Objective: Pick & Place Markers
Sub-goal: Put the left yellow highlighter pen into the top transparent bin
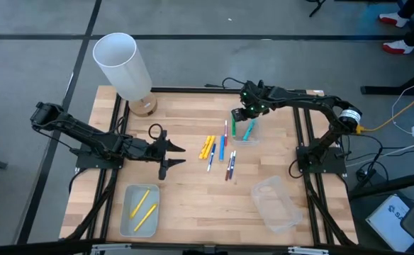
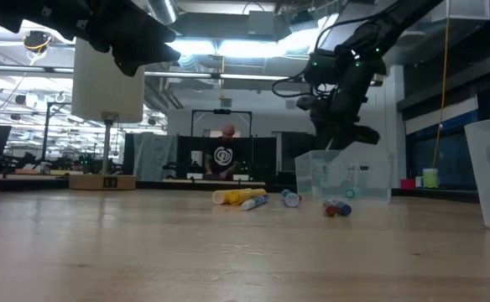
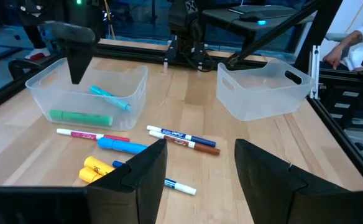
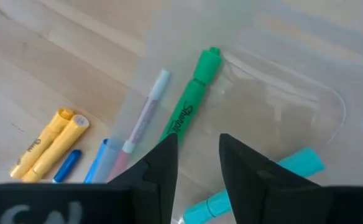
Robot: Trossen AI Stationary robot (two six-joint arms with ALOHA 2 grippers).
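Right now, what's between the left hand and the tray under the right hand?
High view: the loose markers on bare wood, between left hand and tray.

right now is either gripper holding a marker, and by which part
Nothing is held. The right gripper hangs open above the clear tray with the green marker; the left gripper is open too.

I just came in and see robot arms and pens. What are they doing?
They are sorting markers into clear trays. The right gripper hovers open over a tray holding a green marker and a teal marker. The left gripper waits open beside the loose markers. Another tray holds two yellow markers.
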